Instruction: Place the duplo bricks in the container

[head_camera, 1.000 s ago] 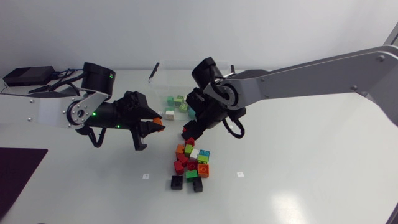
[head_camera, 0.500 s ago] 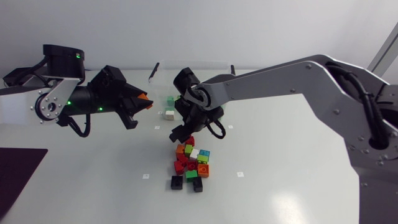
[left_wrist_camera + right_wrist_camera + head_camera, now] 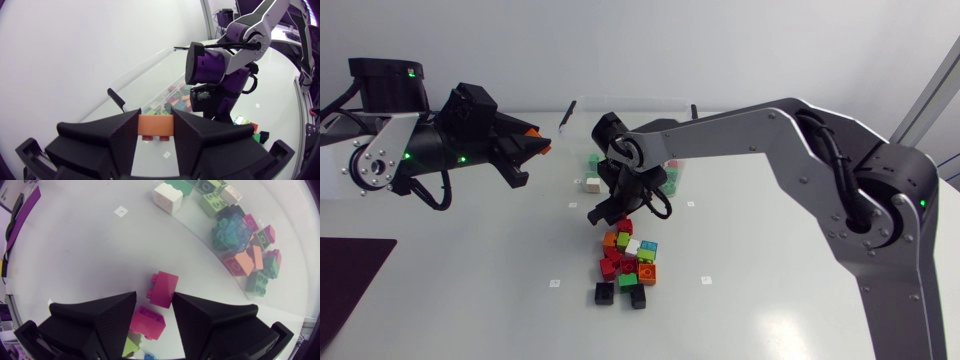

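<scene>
One hand loaded: the left hand (image 3: 155, 119) is closed on an orange brick (image 3: 155, 125), one broad finger pressed to each of its sides.
Brick in that hand: it sits right at the fingertips and pokes out a little ahead of them.
Left hand's place: raised off the surface (image 3: 800, 290), near the left end of the container (image 3: 150, 67) and pointing towards it.
Right hand (image 3: 154, 300): open, its fingers apart and gripping nothing, pointing down at the surface beside the container.
Nearest brick to it: a magenta brick (image 3: 162, 286) lies on the surface just ahead of the fingertips, in line with the gap (whether one finger brushes it, I cannot tell).
Under the right hand: a pink brick (image 3: 147, 322) lies further back between the fingers, on the surface.
Pile (image 3: 628, 262): red, green, orange, white, blue and black bricks lie loose together, just beyond the right hand on the side away from the container.
Right arm (image 3: 770, 130): it comes in from the right edge and reaches past the middle.
Container: clear-walled and standing at the far side of the surface, ahead of both hands.
Bricks inside (image 3: 239, 240): green, teal, orange, pink and dark ones, heaped close together.
White brick (image 3: 168, 196): it lies near the container's edge; inside or outside, I cannot tell.
</scene>
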